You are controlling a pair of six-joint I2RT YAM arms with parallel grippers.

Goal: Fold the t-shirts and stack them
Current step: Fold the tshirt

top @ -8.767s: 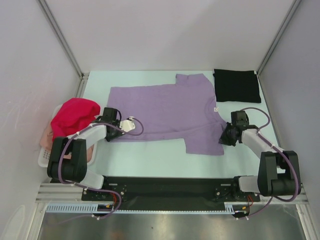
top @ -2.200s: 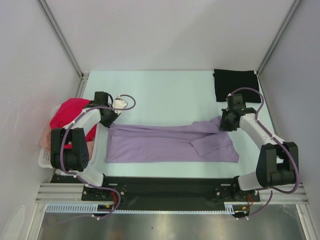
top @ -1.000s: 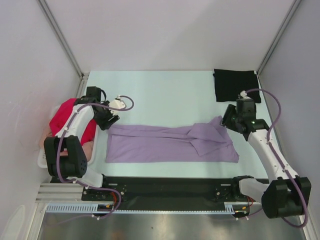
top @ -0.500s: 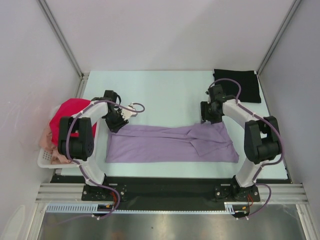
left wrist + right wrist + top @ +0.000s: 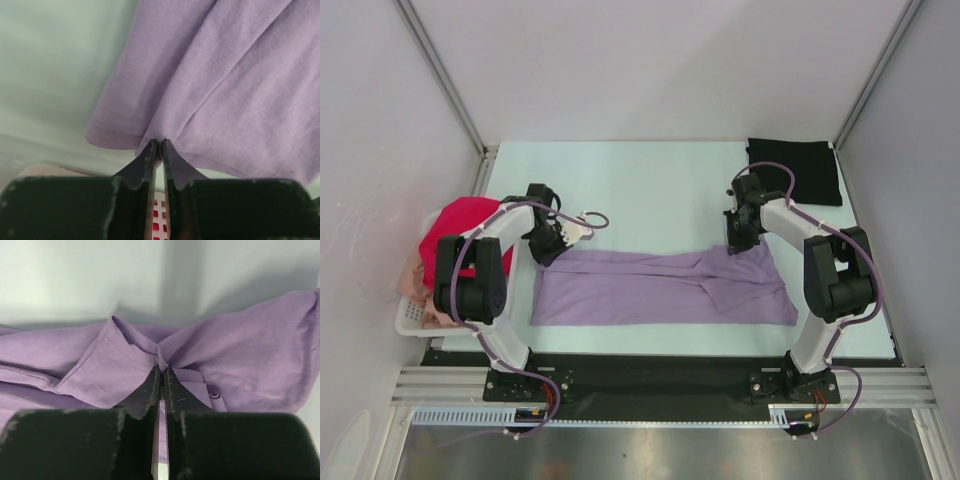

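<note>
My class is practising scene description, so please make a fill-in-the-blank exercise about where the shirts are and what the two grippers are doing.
1. The left gripper and the right gripper are each ____ on the far edge of the lavender shirt.
2. The black shirt lies folded at the far ____ corner of the table.
3. The magenta shirt sits in the white ____ left of the table.
Missing words: shut; right; basket.
</note>
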